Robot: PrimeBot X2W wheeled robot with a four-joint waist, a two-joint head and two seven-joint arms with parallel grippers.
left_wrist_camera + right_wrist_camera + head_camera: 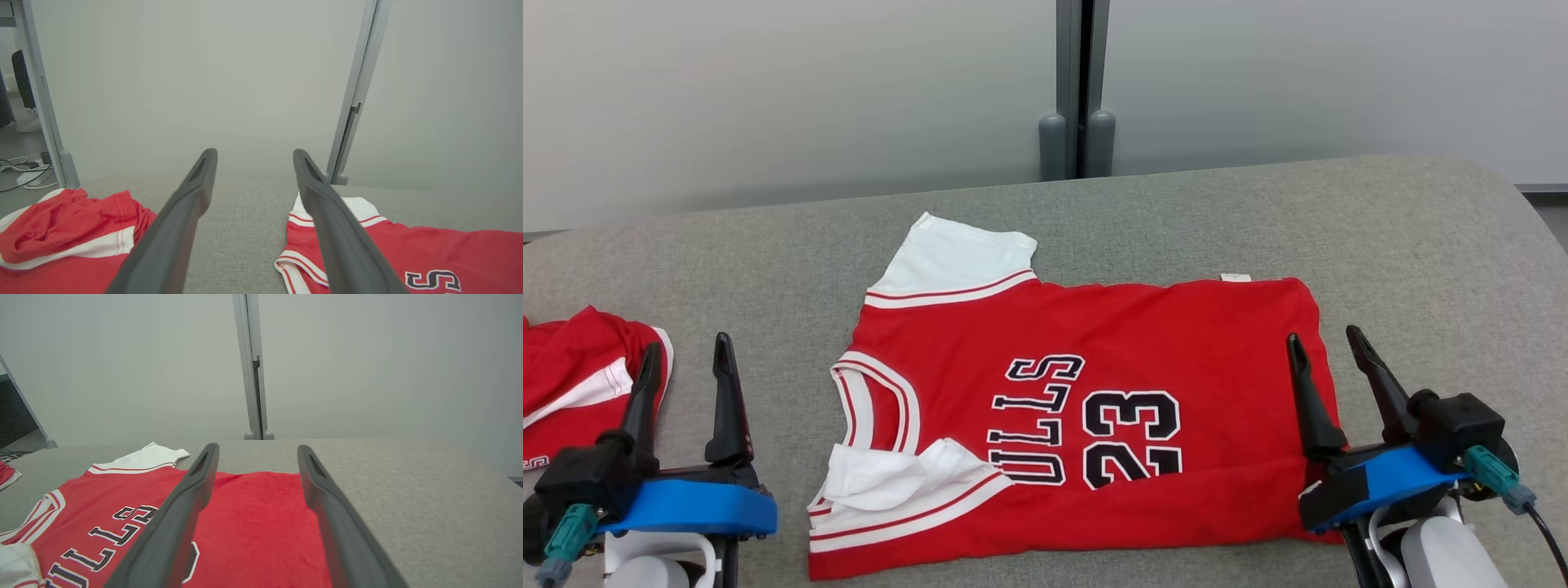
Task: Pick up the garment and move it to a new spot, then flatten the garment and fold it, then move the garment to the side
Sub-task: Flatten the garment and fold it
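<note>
End effectors, left (687,343), right (1321,335), splayed; both empty

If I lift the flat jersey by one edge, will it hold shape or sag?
Likely sags: the jersey is thin cloth, its near sleeve already crumpled. Probably light. Pushed, it may bunch on the rough grey surface rather than slide.

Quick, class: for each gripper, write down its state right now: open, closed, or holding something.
Left gripper: open, holding nothing.
Right gripper: open, holding nothing, fingers over the edge of the red jersey.
</note>
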